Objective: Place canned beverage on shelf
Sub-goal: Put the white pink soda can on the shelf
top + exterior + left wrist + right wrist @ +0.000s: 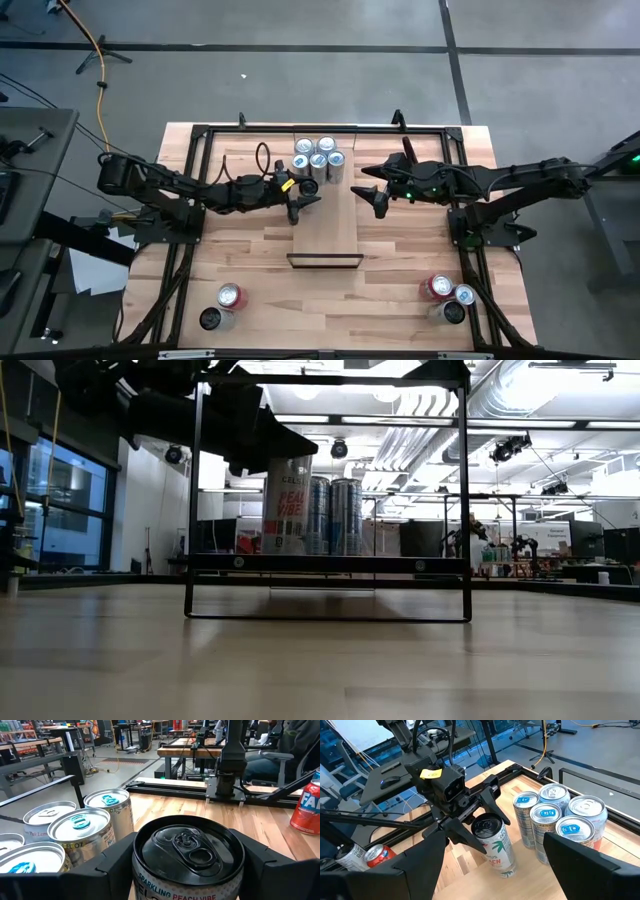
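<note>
A black-topped can (309, 186) (187, 850) (492, 842) stands upright on its base on the shelf (330, 235), a narrow light-wood plank with a black frame (325, 500) at its near end. My left gripper (307, 192) (187, 865) reaches in level from the table's left. It is open, with one finger close on each side of the can's upper wall. Several silver cans (318, 157) (555, 820) stand grouped on the shelf's far end, just beyond it. My right gripper (365, 190) hangs open, raised over the shelf's right edge, holding nothing.
A red can and a dark can (222, 305) stand at the table's near left corner, and more cans (447, 295) at the near right. Black frame rails (200, 135) run along the table's far and side edges. The shelf's near half is bare wood.
</note>
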